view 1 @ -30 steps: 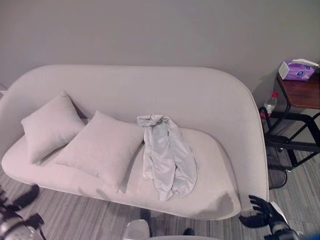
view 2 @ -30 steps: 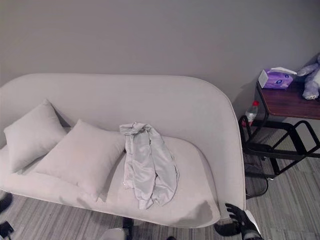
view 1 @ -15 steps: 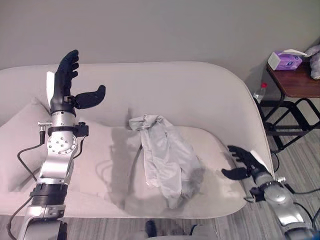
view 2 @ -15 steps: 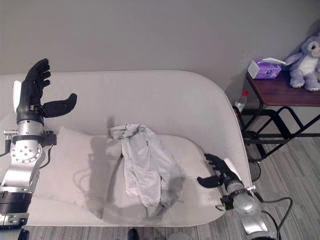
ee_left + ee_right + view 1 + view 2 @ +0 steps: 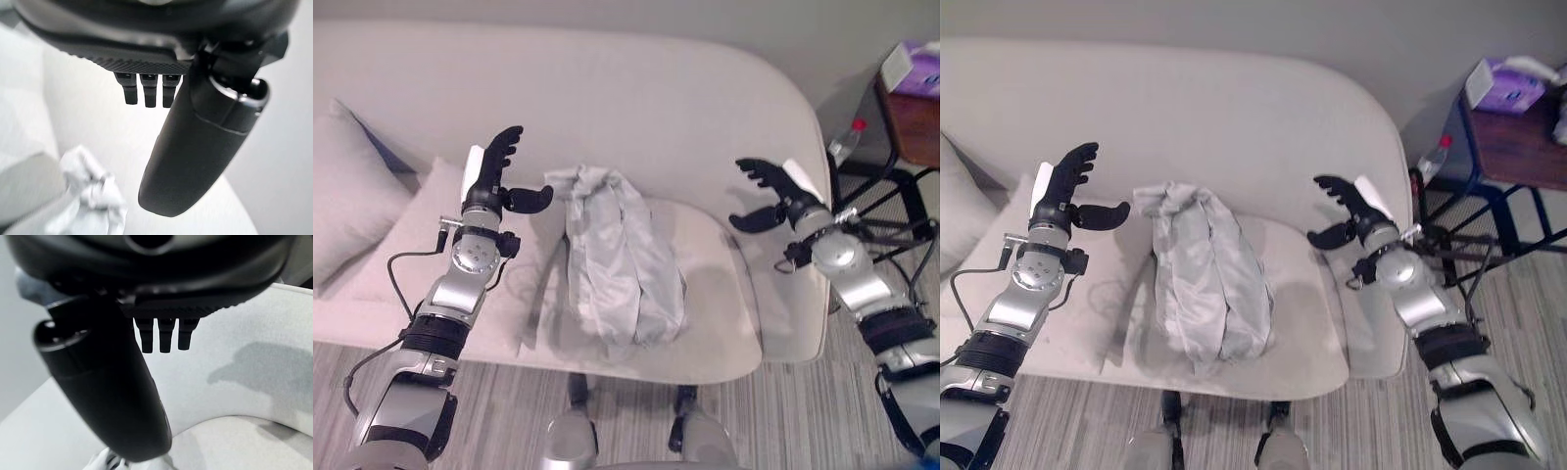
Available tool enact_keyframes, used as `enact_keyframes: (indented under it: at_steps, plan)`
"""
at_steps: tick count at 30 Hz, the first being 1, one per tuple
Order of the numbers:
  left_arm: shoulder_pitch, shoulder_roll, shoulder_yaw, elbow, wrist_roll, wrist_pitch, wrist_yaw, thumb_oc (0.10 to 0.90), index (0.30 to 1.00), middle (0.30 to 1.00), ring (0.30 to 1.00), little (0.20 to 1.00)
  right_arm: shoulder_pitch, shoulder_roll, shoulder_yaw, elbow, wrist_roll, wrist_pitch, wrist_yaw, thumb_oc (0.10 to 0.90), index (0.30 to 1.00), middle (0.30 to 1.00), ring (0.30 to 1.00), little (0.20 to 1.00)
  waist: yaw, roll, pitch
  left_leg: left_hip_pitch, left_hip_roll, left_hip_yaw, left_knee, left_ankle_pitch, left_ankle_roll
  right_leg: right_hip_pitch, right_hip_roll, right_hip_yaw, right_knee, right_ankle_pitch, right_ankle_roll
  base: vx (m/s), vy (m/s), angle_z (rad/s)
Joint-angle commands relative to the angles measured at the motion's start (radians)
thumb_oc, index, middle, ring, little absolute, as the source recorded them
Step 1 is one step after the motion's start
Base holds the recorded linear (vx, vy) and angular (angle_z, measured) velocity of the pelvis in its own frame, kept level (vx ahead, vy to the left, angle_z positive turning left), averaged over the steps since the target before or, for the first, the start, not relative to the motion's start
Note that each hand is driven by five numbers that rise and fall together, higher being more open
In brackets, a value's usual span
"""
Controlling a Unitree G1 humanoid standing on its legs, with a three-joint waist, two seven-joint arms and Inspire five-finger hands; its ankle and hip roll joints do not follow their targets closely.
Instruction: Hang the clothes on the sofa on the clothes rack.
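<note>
While the pale grey garment (image 5: 620, 259) is lying crumpled on the seat of the sofa (image 5: 705, 117), both hands are hovering above the cushion with nothing in them. The left hand (image 5: 489, 181) is hanging just beside the garment's collar end, fingers straight and thumb spread toward the cloth, not touching it. The right hand (image 5: 773, 191) is floating well apart on the garment's other side, near the sofa's curved arm, fingers relaxed and spread. Two cushions (image 5: 352, 196) are sitting beyond the left hand. Past the right hand, a small side table (image 5: 1518, 147) is carrying a purple tissue box (image 5: 1500, 88), with a bottle (image 5: 1435, 157) beside it.
</note>
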State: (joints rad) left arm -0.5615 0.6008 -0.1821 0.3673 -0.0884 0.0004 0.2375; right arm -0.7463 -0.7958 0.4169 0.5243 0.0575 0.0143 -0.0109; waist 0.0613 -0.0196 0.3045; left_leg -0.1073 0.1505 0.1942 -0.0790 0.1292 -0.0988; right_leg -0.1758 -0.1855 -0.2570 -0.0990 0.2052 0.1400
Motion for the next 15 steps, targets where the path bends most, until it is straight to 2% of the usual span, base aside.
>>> enact_keyframes:
  at_steps: [1, 4, 5, 8, 14, 15]
  plan:
    - [-0.177, 0.082, 0.008, -0.11, -0.053, -0.125, 0.048, 0.8, 0.9, 0.9, 0.9, 0.9, -0.166, -0.025, 0.015, 0.001, 0.082, -0.056, -0.061, 0.8, 0.9, 0.9, 0.9, 0.9, 0.038, -0.055, -0.011, 0.004, -0.024, 0.012, -0.008, -0.08, -0.005, 0.046, -0.094, -0.024, 0.012, -0.053, 0.068, -0.06, -0.037, 0.09]
    - [-0.165, 0.093, 0.022, -0.169, -0.066, -0.136, 0.053, 0.8, 0.9, 0.9, 0.9, 0.9, -0.238, -0.017, 0.041, 0.062, 0.103, -0.056, -0.068, 0.8, 0.9, 0.9, 0.9, 0.9, 0.045, -0.042, 0.001, -0.027, -0.018, 0.003, -0.008, -0.07, -0.012, 0.023, -0.091, -0.033, 0.012, -0.052, 0.067, -0.04, -0.01, 0.16]
    - [-0.128, 0.111, 0.048, -0.256, -0.087, -0.155, 0.049, 0.8, 0.9, 0.9, 0.9, 0.9, -0.316, -0.012, 0.061, 0.143, 0.135, -0.054, -0.074, 0.8, 0.9, 0.9, 0.9, 0.9, 0.063, -0.023, 0.017, -0.065, -0.021, -0.007, -0.008, -0.06, -0.017, -0.009, -0.095, -0.036, 0.012, -0.046, 0.065, -0.04, 0.053, 0.23]
    - [-0.064, 0.138, 0.076, -0.345, -0.106, -0.177, 0.024, 0.8, 0.9, 0.9, 0.9, 0.9, -0.355, -0.014, 0.055, 0.215, 0.172, -0.054, -0.07, 0.8, 0.9, 0.9, 0.9, 0.9, 0.084, -0.001, 0.024, -0.094, -0.026, -0.016, -0.008, -0.06, -0.021, -0.026, -0.102, -0.041, 0.012, -0.044, 0.066, 0.0, 0.056, 0.14]
    - [0.176, 0.164, 0.195, -0.528, -0.149, -0.203, -0.036, 0.8, 0.9, 0.9, 0.9, 0.9, -0.403, -0.067, 0.05, 0.298, 0.185, -0.062, -0.057, 0.8, 0.9, 0.9, 0.9, 0.9, 0.131, 0.04, 0.036, -0.147, -0.046, -0.032, -0.008, -0.057, -0.022, -0.062, -0.124, -0.048, 0.012, -0.034, 0.07, 0.03, 0.056, 0.2]
    - [0.266, 0.178, 0.249, -0.561, -0.162, -0.211, -0.048, 0.8, 0.9, 0.9, 0.9, 0.9, -0.401, -0.095, 0.034, 0.315, 0.191, -0.072, -0.058, 0.8, 0.9, 0.9, 0.9, 0.9, 0.152, 0.055, 0.041, -0.161, -0.055, -0.038, -0.008, -0.054, -0.021, -0.068, -0.133, -0.055, 0.012, -0.032, 0.073, 0.05, 0.062, 0.19]
